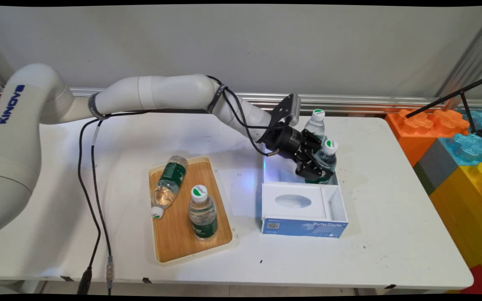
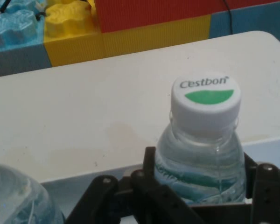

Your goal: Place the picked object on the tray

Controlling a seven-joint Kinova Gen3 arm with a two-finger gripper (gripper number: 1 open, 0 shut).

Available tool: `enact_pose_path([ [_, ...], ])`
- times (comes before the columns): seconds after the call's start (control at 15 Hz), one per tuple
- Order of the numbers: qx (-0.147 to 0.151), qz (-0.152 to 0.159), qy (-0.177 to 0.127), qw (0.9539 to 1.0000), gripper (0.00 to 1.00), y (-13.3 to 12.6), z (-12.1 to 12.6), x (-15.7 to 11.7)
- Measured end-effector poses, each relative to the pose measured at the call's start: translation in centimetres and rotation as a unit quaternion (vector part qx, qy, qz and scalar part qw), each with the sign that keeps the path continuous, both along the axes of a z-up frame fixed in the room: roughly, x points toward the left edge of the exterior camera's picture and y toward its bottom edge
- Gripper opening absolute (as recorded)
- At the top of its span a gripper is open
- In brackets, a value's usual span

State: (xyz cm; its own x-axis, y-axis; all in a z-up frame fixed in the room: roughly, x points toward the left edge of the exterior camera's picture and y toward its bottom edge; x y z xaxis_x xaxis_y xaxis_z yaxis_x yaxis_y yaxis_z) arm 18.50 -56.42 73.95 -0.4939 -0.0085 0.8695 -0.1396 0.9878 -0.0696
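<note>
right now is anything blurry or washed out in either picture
Main view: sharp and evenly lit, with soft shadows beside the tray and the box. Hand view: the held bottle is crisp enough to read its cap; the second bottle at the lower left corner is out of focus, and the bright table shows little detail.

The main view looks down from above the table's [image 1: 232, 255] near side, across it to the wall behind, taking in the whole arm from well back. The hand view rides on the gripper [image 1: 314, 167] and looks along its fingers, very near the bottle [image 2: 203, 158] between them, with the table's edge and coloured blocks [image 2: 130, 28] beyond. Both views share that bottle [image 1: 324, 161], the table and the blocks [image 1: 458, 150].
</note>
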Motion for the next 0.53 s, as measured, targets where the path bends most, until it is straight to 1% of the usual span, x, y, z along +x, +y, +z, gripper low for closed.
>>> enact_pose_path([
  [0.13,-0.001,0.0,0.006,1.0,0.0,0.3,0.7,0.4],
  [0.2,-0.001,0.002,0.016,0.9999,0.0,0.6,1.6,0.8],
  [0.33,-0.004,0.006,0.039,0.9992,0.0,1.0,3.9,1.5],
  [0.4,-0.005,0.009,0.046,0.9989,0.0,1.2,4.7,1.8],
  [0.53,-0.005,0.018,0.064,0.9978,0.0,2.0,7.4,3.1],
])
